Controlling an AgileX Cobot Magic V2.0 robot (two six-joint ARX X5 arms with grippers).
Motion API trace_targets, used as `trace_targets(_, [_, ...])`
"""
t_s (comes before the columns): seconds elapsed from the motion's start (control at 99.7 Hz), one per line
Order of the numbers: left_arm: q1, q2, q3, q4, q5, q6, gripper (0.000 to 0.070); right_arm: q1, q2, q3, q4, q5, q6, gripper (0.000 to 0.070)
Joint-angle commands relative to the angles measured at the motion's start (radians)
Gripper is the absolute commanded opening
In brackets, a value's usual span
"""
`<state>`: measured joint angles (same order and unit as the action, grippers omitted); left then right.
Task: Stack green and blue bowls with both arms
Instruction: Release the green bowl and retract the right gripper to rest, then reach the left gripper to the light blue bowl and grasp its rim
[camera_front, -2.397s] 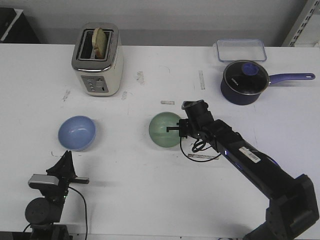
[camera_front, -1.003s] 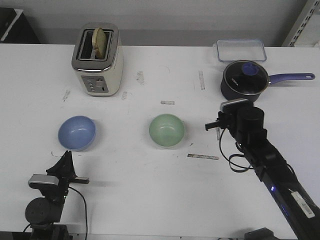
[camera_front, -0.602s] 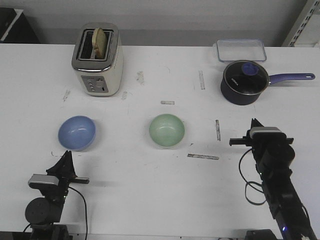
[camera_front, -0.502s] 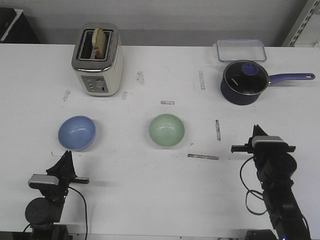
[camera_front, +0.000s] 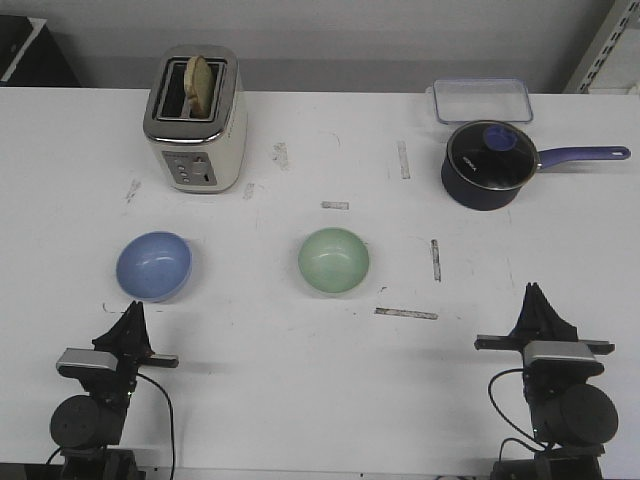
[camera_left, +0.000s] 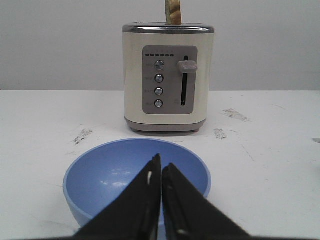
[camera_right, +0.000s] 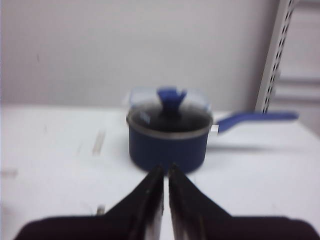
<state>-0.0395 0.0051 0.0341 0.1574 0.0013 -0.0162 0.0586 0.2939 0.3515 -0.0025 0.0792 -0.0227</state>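
Observation:
The blue bowl (camera_front: 153, 266) sits empty on the table's left side, and the green bowl (camera_front: 333, 260) sits apart from it near the middle. My left gripper (camera_front: 131, 312) rests shut at the front left, just short of the blue bowl (camera_left: 137, 181); in the left wrist view its tips (camera_left: 161, 161) point at that bowl's near rim without holding it. At the front right my right gripper (camera_front: 534, 295) is shut and empty, far from the green bowl. Its tips (camera_right: 166, 170) point toward the saucepan.
A cream toaster (camera_front: 196, 118) with toast stands at the back left, also seen behind the blue bowl as the toaster (camera_left: 169, 78). A navy saucepan (camera_front: 487, 162) with a glass lid and a clear lidded container (camera_front: 482, 99) sit at the back right. Tape strips mark the white table (camera_front: 300, 350).
My right arm has pulled back from the green bowl to the front right edge, leaving the bowl in place. The left arm and both bowls have not moved.

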Motion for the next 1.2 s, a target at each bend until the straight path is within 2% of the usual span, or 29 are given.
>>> trace_targets(0.0, [0.001, -0.002, -0.021, 0.016, -0.002, 0.005, 0.0002, 0.001, -0.028, 0.005, 0.02, 0.0, -0.004, 0.0007])
trace_targets(0.281, [0.001, -0.002, -0.021, 0.016, -0.002, 0.005, 0.0001, 0.001, -0.13, 0.005, 0.026, 0.0, -0.004, 0.0007])
trace_targets(0.712, [0.001, -0.002, -0.021, 0.029, -0.002, 0.004, 0.0001, 0.001, -0.137, 0.005, 0.025, 0.0, -0.004, 0.0007])
trace_targets(0.873, [0.001, -0.002, -0.019, 0.032, -0.002, -0.026, 0.0001, 0.001, -0.137, 0.005, 0.025, 0.0, -0.004, 0.0007])
trace_targets(1.093, [0.001, 0.016, 0.044, 0.015, -0.002, -0.025, 0.0001, 0.001, -0.137, 0.005, 0.025, 0.0, -0.004, 0.0007])
trace_targets(1.194, [0.001, 0.054, 0.099, -0.035, -0.002, -0.025, 0.0001, 0.001, -0.137, 0.005, 0.026, 0.0, -0.004, 0.0007])
